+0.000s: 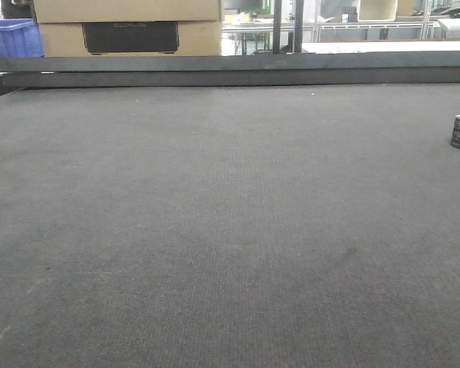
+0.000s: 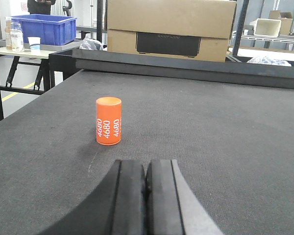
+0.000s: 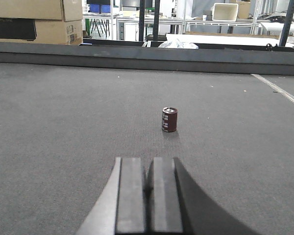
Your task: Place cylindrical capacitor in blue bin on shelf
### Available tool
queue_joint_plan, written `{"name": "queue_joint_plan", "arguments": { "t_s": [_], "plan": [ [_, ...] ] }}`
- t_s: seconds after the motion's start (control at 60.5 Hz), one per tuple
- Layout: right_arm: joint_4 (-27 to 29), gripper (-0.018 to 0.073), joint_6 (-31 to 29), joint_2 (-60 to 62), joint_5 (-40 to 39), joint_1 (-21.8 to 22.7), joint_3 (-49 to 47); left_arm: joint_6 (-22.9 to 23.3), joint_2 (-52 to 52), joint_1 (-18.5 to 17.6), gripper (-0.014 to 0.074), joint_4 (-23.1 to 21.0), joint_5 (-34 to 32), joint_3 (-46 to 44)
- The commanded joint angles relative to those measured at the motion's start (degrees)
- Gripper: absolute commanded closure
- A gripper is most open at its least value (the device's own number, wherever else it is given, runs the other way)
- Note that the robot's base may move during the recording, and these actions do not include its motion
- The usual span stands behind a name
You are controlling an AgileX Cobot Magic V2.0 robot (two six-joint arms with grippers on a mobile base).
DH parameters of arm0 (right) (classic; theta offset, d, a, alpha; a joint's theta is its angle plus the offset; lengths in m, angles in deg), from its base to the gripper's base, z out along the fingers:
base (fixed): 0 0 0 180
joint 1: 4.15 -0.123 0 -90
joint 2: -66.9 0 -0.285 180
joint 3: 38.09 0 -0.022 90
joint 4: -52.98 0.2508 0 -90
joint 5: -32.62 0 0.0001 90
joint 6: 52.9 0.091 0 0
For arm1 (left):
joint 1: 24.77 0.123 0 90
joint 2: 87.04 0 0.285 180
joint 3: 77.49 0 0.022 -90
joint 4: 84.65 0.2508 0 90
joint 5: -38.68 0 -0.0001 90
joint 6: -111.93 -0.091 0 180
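On the dark grey surface [image 1: 215,230] the cylindrical capacitor [image 3: 169,119] stands upright, alone, ahead of the right pincer [image 3: 148,172] and a little to its right, not touching it. From the front view the capacitor is at the far right edge of the picture. The right pincer is closed, its two black pads pressed together with nothing between them. The left pincer [image 2: 146,172] is closed in the same way and holds nothing. Ahead of it and slightly to its left stands an orange cylinder [image 2: 109,121] with white digits on its side. Beyond the surface are a cardboard box [image 2: 171,29] and a blue crate [image 2: 44,28] on a pale table.
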State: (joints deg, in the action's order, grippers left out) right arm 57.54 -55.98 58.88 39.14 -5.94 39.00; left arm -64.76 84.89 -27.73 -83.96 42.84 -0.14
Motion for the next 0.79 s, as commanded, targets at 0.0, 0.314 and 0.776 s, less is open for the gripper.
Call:
{"name": "queue_joint_plan", "arguments": {
  "t_s": [0.0, 0.314, 0.776],
  "plan": [
    [-0.3, 0.0721, 0.0, 0.2, -1.1, -0.1, 0.1, 0.3, 0.3, -0.3, 0.0707, -0.3, -0.9, -0.1],
    [-0.3, 0.0721, 0.0, 0.2, -1.1, -0.1, 0.1, 0.3, 0.3, -0.3, 0.0707, -0.3, -1.9, -0.1],
    [-0.2, 0.0721, 0.0, 0.2, -11.4, -0.1, 0.1, 0.3, 0.3, -0.2, 0.0707, -0.4, -13.5, -0.3]
  ]
}}
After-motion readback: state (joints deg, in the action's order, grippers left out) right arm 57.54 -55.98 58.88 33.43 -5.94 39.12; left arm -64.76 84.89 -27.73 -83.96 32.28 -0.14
